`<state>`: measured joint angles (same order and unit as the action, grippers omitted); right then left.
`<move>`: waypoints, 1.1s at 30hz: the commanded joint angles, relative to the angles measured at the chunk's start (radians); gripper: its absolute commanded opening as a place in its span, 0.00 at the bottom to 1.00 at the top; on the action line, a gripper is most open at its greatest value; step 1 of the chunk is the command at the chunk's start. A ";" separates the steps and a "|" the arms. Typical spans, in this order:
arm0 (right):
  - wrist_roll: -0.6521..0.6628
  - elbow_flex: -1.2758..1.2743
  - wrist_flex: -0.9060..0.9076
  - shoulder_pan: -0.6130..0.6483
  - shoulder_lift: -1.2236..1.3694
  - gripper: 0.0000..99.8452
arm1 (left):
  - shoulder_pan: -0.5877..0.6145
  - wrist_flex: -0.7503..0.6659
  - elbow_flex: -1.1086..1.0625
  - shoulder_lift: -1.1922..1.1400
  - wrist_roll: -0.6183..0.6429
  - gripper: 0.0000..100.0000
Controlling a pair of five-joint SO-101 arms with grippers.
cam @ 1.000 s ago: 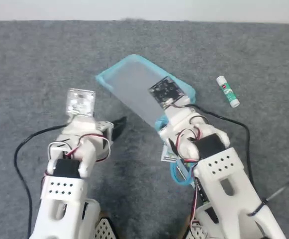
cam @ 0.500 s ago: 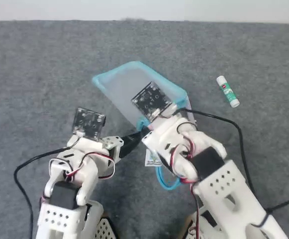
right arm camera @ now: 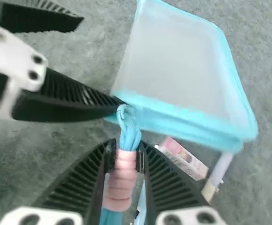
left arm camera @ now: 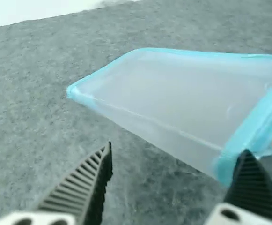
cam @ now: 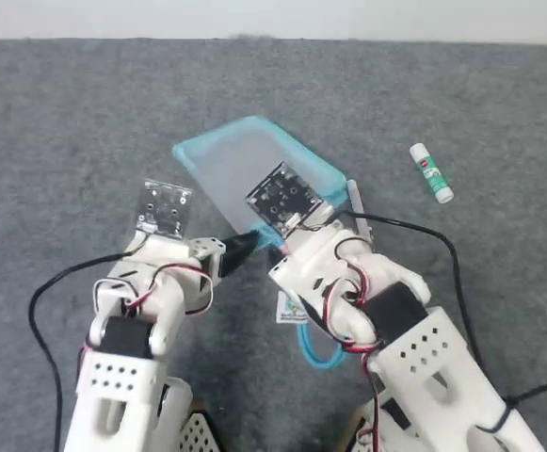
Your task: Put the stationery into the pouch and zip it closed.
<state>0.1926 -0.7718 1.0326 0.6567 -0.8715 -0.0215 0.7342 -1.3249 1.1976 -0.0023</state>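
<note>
Right gripper (right arm camera: 125,151) has its jaws clamped on the zipper pull (right arm camera: 122,174), at the near corner of the pouch (cam: 254,169), which is lifted off the grey counter (cam: 66,122). Left gripper (left arm camera: 175,154) has its jaws wide open, one finger tip right at that corner. The pouch looks empty, glue stick (cam: 431,173) well apart and a pen (cam: 355,200) just beside it, so I'd guess this is the unzip. Tip: pinch the corner with the left first, then pull straight along the zipper line, low and slow, or the whole pouch just slides
</note>
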 commanded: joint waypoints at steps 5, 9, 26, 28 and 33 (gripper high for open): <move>0.071 -0.069 -0.016 -0.110 -0.042 0.01 | 0.049 -0.052 0.059 -0.103 -0.014 0.38; 0.077 -0.095 -0.048 -0.156 -0.041 0.01 | 0.083 -0.052 0.059 -0.103 -0.014 0.38; 0.035 -0.097 -0.117 -0.117 -0.039 0.01 | -0.031 0.011 0.059 -0.103 0.023 0.38; 0.037 -0.089 -0.127 -0.077 -0.039 0.01 | -0.031 0.012 0.059 -0.103 0.023 0.38; 0.034 -0.005 -0.127 -0.044 0.044 0.01 | -0.032 0.026 0.065 -0.103 0.023 0.38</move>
<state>0.2417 -0.8700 0.9268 0.5999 -0.8684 -0.0445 0.7480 -1.3203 1.1009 0.0038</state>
